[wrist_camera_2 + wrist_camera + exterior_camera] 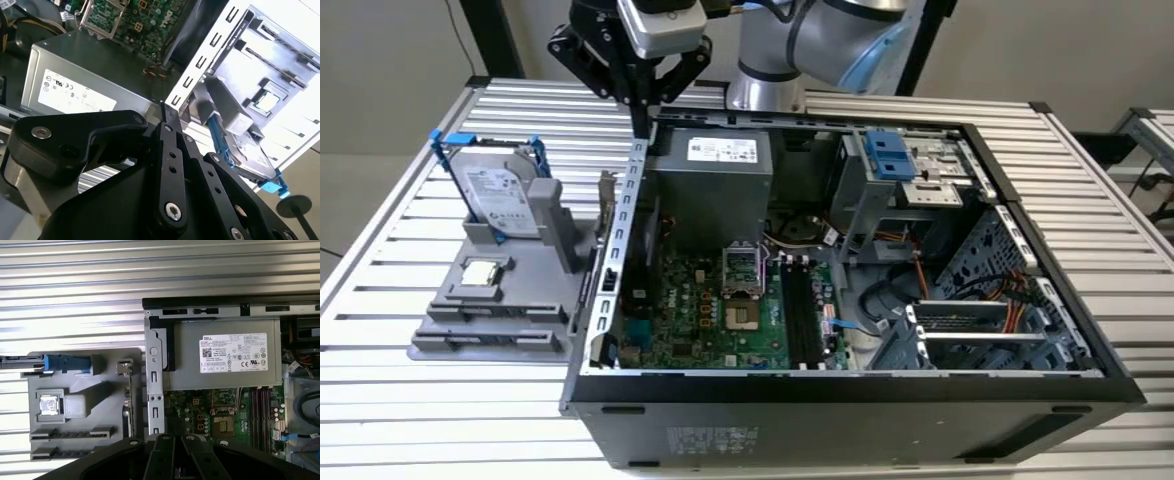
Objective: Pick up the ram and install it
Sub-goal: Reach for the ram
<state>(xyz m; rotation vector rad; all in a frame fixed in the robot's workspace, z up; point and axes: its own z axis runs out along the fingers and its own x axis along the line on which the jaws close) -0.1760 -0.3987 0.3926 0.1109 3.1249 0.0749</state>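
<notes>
The ram (129,402) is two thin dark sticks standing on edge in the long narrow slots at the front of the grey holder (494,325); in the exterior view the ram (606,215) sits in front of the processor chip. My gripper (640,125) hangs above the back corner of the computer case's left wall, beside the power supply (710,175), higher than the ram and behind it. Its black fingers (170,165) are shut together with nothing between them. The black memory slots (803,312) lie on the motherboard inside the case and also appear in the first wrist view (257,410).
The holder also carries a hard drive in a blue frame (494,190) and a small square silver processor chip (482,272). The open case (854,385) holds a drive cage (907,165), cables and a processor socket (742,275). A slatted metal table (400,410) surrounds everything.
</notes>
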